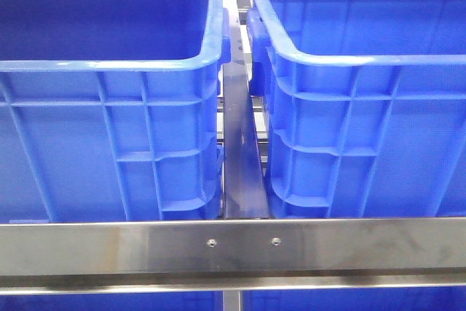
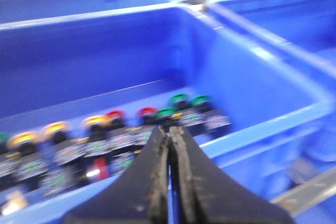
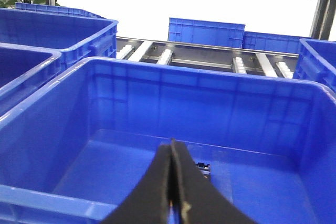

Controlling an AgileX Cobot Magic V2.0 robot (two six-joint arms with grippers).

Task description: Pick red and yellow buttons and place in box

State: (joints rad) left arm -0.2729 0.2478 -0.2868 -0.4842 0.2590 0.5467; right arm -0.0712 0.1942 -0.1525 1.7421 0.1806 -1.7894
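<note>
In the left wrist view, a row of push buttons lies on the floor of a blue bin (image 2: 262,121): yellow-capped buttons (image 2: 97,121), red-capped buttons (image 2: 148,112) and green-capped ones (image 2: 180,99). My left gripper (image 2: 169,129) is shut and empty, hovering over the bin's near rim just in front of the row; this view is blurred. My right gripper (image 3: 172,142) is shut and empty above a second blue box (image 3: 210,74). A small dark part (image 3: 203,167) lies on that box's floor, half hidden behind the fingers. Neither gripper shows in the front view.
The front view shows the left bin (image 1: 109,63) and the right bin (image 1: 349,56) side by side with a narrow gap between them. A steel rail (image 1: 233,245) runs across in front. More blue bins (image 3: 207,31) and a roller conveyor (image 3: 199,59) stand behind.
</note>
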